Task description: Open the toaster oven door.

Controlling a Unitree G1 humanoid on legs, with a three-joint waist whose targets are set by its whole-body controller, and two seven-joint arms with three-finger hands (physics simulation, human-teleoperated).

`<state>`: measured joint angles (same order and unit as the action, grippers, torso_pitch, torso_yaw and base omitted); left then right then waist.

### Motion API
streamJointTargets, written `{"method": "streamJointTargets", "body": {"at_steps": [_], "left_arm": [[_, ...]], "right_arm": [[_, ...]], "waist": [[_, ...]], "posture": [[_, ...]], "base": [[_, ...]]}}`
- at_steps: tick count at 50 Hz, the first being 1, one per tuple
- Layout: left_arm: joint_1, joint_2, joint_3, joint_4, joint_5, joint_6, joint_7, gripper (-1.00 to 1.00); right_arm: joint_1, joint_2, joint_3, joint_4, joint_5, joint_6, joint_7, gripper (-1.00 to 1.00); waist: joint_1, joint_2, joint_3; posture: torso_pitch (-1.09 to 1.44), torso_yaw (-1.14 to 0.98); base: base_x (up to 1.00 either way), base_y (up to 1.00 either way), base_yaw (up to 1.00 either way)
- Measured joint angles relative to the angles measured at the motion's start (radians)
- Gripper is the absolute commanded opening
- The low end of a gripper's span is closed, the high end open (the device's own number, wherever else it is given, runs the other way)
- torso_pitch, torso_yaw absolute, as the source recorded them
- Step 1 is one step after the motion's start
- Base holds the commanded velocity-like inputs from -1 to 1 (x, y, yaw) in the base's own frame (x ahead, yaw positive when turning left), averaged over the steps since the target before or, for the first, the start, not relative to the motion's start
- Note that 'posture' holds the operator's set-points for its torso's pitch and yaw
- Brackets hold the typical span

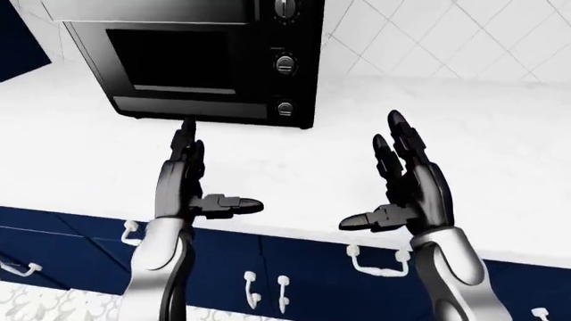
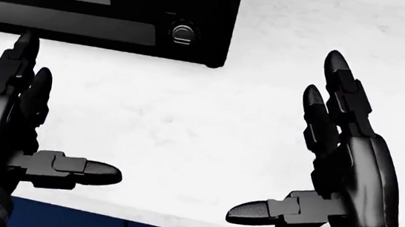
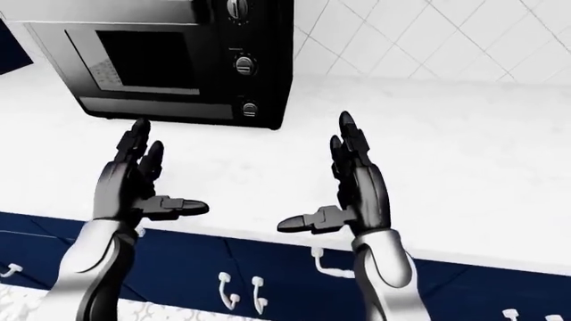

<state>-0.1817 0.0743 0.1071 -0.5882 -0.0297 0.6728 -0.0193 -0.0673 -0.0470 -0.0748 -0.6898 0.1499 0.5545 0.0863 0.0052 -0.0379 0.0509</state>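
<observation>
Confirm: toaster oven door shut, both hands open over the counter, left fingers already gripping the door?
Not gripping. In the left-eye view the left hand is open, its fingers just below the toaster oven door, closed round nothing. Door shut, right hand open over the counter.

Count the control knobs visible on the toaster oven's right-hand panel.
3 in the left-eye view, stacked vertically on the toaster oven: top knob, cut by the frame edge; middle knob; bottom knob. More could sit above the frame.

The toaster oven (image 1: 201, 60) looks glossy black with a dark glass door; beneath it the counter (image 1: 500, 160) is matt white, faintly mottled like stone.
</observation>
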Motion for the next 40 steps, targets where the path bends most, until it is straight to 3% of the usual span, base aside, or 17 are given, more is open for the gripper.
{"method": "streamJointTargets", "body": {"at_steps": [2,6,10,12,13,15,19,22,25,29,40], "left_arm": [[-0.002,-0.006,-0.013,-0.008,-0.003,-0.011,-0.003,1.00],[0.000,-0.008,-0.025,-0.001,-0.009,-0.016,-0.010,1.00],[0.004,-0.008,-0.016,-0.006,-0.008,-0.014,-0.008,1.00],[0.007,-0.005,-0.010,-0.017,-0.008,-0.016,-0.007,1.00],[0.007,-0.002,-0.005,-0.022,-0.008,-0.018,-0.006,1.00],[0.015,-0.002,0.004,-0.023,-0.006,-0.015,-0.002,1.00],[0.027,-0.002,0.008,-0.024,-0.004,0.010,0.002,1.00],[0.033,-0.005,0.004,-0.059,-0.006,0.000,0.002,1.00],[0.042,-0.003,-0.001,-0.096,-0.006,-0.019,-0.004,1.00],[0.040,0.003,0.000,-0.143,-0.001,-0.035,-0.023,1.00],[0.029,-0.003,-0.009,-0.137,0.013,0.011,-0.036,1.00]], "right_arm": [[0.001,-0.005,-0.012,-0.001,-0.002,-0.007,0.000,1.00],[0.005,-0.004,-0.019,-0.004,-0.008,-0.003,-0.006,1.00],[0.004,-0.003,-0.012,-0.012,-0.008,-0.013,-0.002,1.00],[0.000,-0.002,-0.010,-0.010,-0.009,-0.019,0.000,1.00],[-0.002,0.002,-0.006,-0.008,-0.008,-0.024,0.002,1.00],[0.003,0.003,0.001,0.004,-0.004,-0.021,0.007,1.00],[0.005,0.002,-0.004,0.001,0.000,-0.001,0.009,1.00],[-0.001,-0.003,-0.016,-0.007,0.002,-0.008,0.008,1.00],[-0.003,-0.006,-0.027,-0.017,0.001,-0.003,0.001,1.00],[-0.007,-0.006,-0.025,-0.026,0.001,-0.006,-0.003,1.00],[0.000,-0.006,-0.029,0.007,0.005,-0.024,0.003,1.00]], "waist": [[-0.008,0.020,-0.002],[-0.007,0.015,-0.013],[-0.016,0.058,-0.001],[-0.017,0.088,-0.017],[-0.019,0.089,-0.026],[-0.020,0.069,-0.014],[-0.012,0.051,-0.004],[-0.011,0.023,-0.008],[-0.009,0.035,-0.029],[-0.005,0.042,-0.040],[-0.008,0.038,-0.071]], "posture": [[0.00,0.00],[0.00,0.00],[0.00,0.00],[0.00,0.00],[0.00,0.00],[0.00,0.00],[0.00,0.00],[0.00,0.00],[0.00,0.00],[0.00,0.00],[-0.09,0.00]], "base": [[0.34,0.00,0.00],[0.35,0.00,0.00],[0.33,0.00,0.00],[0.00,0.00,0.00],[0.00,0.00,0.00],[0.00,0.00,0.00],[0.00,0.00,0.00],[0.00,0.00,0.00],[0.00,0.00,0.00],[0.00,0.00,0.00],[0.00,0.00,0.00]]}}
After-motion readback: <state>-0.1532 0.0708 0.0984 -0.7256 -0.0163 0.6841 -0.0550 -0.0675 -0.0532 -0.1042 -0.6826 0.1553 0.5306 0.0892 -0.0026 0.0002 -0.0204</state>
